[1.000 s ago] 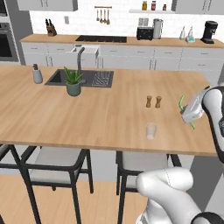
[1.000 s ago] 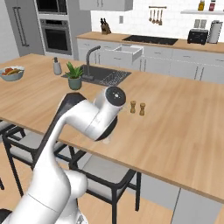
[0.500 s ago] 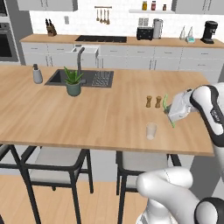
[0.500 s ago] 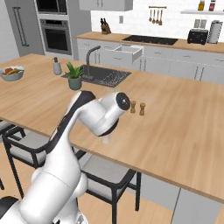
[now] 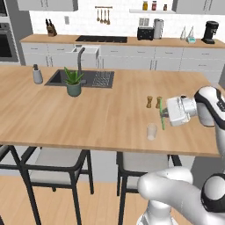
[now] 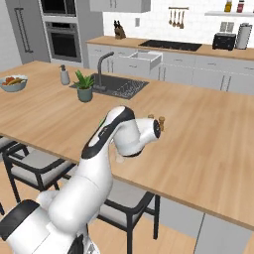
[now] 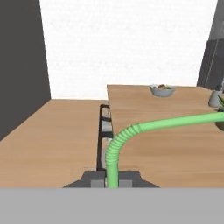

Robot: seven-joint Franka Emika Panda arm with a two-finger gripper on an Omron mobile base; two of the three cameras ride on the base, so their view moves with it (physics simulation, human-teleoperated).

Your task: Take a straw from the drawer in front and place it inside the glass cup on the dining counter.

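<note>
Green and thin, the straw hangs roughly upright in the gripper, just beside and slightly above the glass cup, which stands on the dining counter near its front edge, in front of the two brown shakers.

The main risk, as I judge it, is a miss at the rim: the cup mouth is small, the straw is long and its lower tip sits off to the side of the cup, so lowering it there would hit the wood or nudge the light tumbler toward the edge. Let go too early, it could also tip out.

In the hand view the fingers are clamped tight on the straw's stem below its ribbed bend, the long end curving away past them.
</note>
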